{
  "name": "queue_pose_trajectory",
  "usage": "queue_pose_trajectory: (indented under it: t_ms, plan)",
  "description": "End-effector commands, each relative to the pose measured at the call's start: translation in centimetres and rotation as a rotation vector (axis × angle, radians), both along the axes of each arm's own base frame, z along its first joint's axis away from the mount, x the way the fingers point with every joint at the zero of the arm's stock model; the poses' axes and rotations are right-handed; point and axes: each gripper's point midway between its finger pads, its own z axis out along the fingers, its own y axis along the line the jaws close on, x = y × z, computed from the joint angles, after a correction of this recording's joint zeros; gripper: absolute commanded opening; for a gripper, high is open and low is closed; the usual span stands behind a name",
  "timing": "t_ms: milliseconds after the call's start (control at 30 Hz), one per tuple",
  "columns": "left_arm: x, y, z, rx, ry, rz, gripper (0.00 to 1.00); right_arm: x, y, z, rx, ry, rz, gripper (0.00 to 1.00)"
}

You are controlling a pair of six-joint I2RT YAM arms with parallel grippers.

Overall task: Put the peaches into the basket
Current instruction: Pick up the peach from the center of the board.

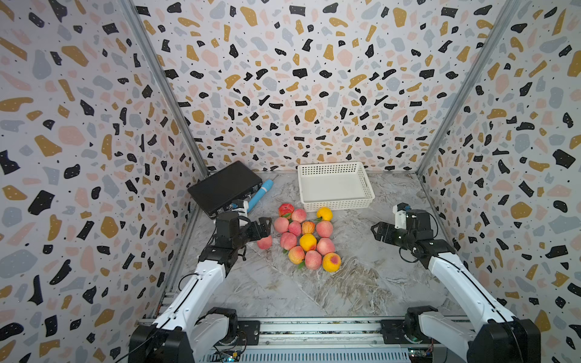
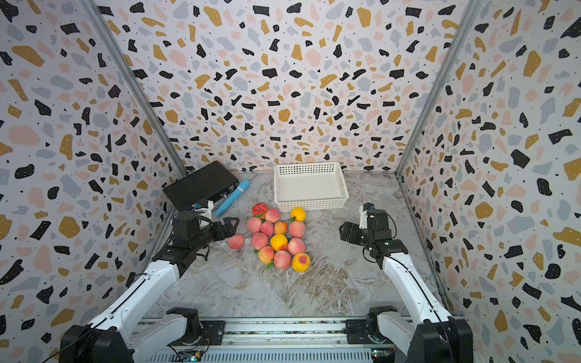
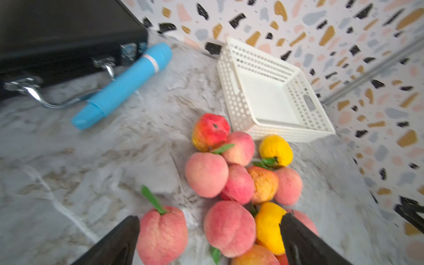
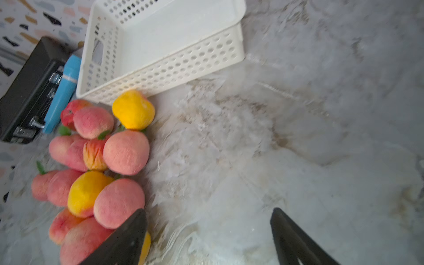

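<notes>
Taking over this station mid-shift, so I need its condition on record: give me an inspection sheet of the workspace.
Surface: marble-look tabletop, no spills seen.
Job's things: fourteen peaches, all on the tabletop, thirteen in a pile and one lone peach aside; basket empty.
Clutter: black case and blue cylinder in the far left corner.
Hands: left hand open by the lone peach; right hand open, holding nothing, apart from the pile.
Cables: black cables looped along both arms, clear of the fruit.
Surroundings: terrazzo-patterned walls on three sides.
</notes>
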Motion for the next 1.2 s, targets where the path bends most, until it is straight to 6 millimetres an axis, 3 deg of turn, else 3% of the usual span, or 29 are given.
queue_pose_trajectory:
  t_ms: [0, 233, 533, 733, 900, 1167]
  plan:
    - [-2.5, -1.9, -0.6, -0.043, 0.072, -0.122, 0.97, -4.6, 2.7, -2.2, 0.030, 0.177, 0.083, 0.84]
    - [-3.2, -4.8, -0.4, -0.020, 0.066, -0.243, 0.97, -6.0, 8.5, -3.2, -0.015, 0.209, 0.236, 0.82]
    - [-3.1, -5.4, -0.7, -0.012, 0.079, -0.269, 0.97, -6.0, 14.0, -4.3, -0.027, 0.228, 0.352, 0.84]
    - [-3.1, -5.5, -0.9, -0.011, 0.087, -0.271, 0.97, -6.1, 16.0, -5.4, -0.028, 0.258, 0.391, 0.85]
    - [-3.1, -5.5, -0.8, -0.010, 0.086, -0.272, 0.97, -5.9, 16.5, -6.6, -0.055, 0.281, 0.395, 0.84]
    - [-3.0, -5.4, -0.6, -0.009, 0.081, -0.268, 0.97, -6.0, 16.3, -7.4, -0.088, 0.298, 0.394, 0.68]
